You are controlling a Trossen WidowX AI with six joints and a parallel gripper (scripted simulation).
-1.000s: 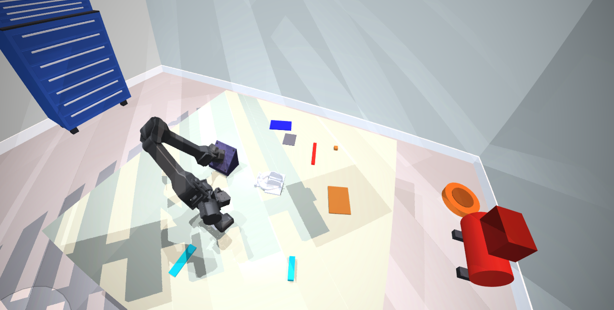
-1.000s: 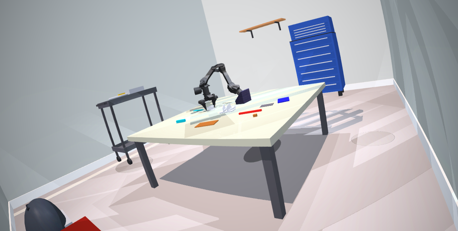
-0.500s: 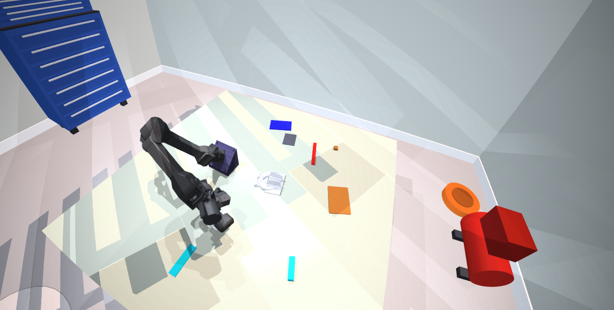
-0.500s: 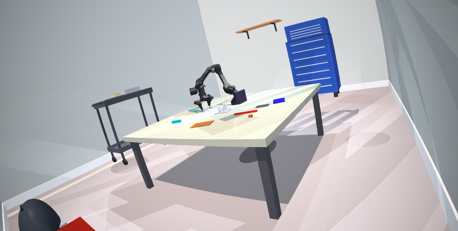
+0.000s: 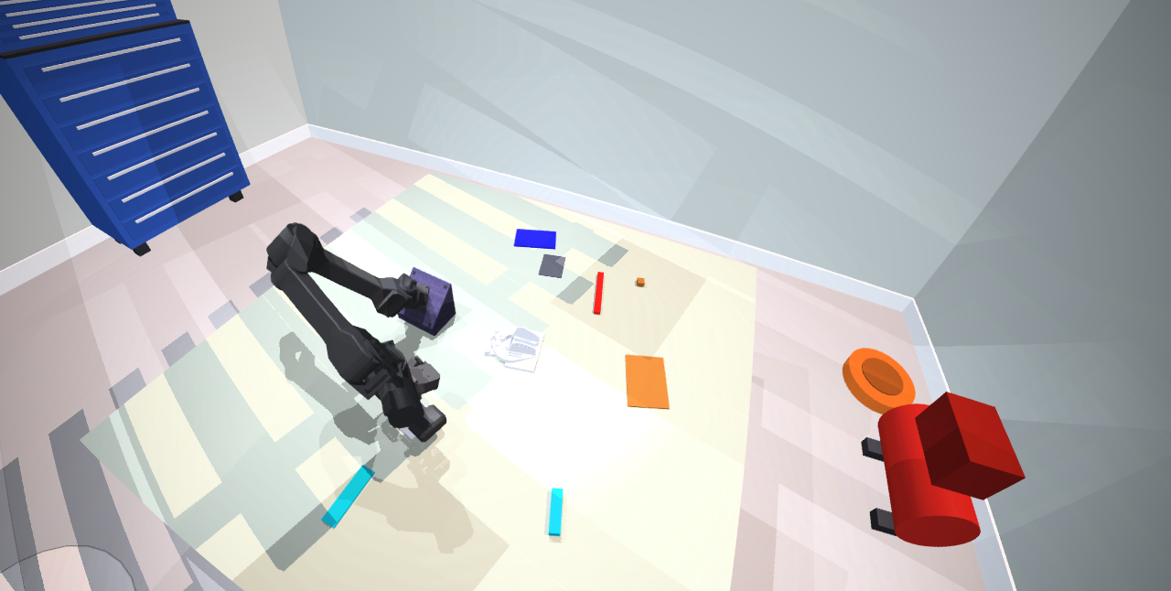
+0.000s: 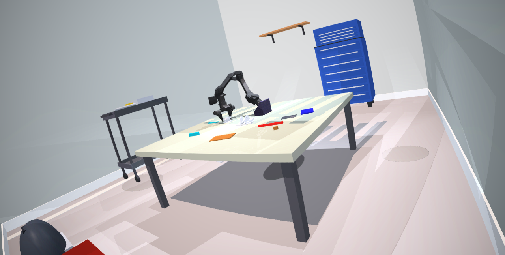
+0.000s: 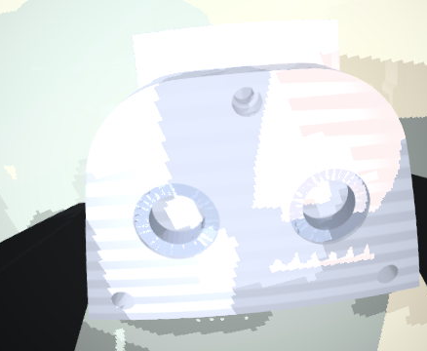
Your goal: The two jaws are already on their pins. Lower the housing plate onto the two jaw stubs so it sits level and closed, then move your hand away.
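Observation:
The white housing plate (image 7: 213, 161) fills the middle of the wrist view, with a rounded edge, two large ringed holes and three small holes. My gripper (image 7: 248, 206) (image 6: 225, 117) is shut on the plate, with one black finger against each side edge. A white block (image 7: 233, 49) shows beyond the plate's rounded edge, and its link to the plate is hidden. The white base assembly (image 5: 517, 348) (image 6: 245, 120) with the upstanding jaws is on the table, apart from my gripper. Its pins and stubs are too small to make out. In the top view my hand mostly hides the plate.
A dark purple wedge block (image 5: 432, 302) (image 6: 262, 107) stands beside the arm's base. Two cyan bars (image 5: 348, 497) (image 5: 555, 512), an orange plate (image 5: 647, 381), a red bar (image 5: 598, 293), a small orange cube (image 5: 639, 282), a grey square (image 5: 552, 265) and a blue block (image 5: 534, 238) lie around.

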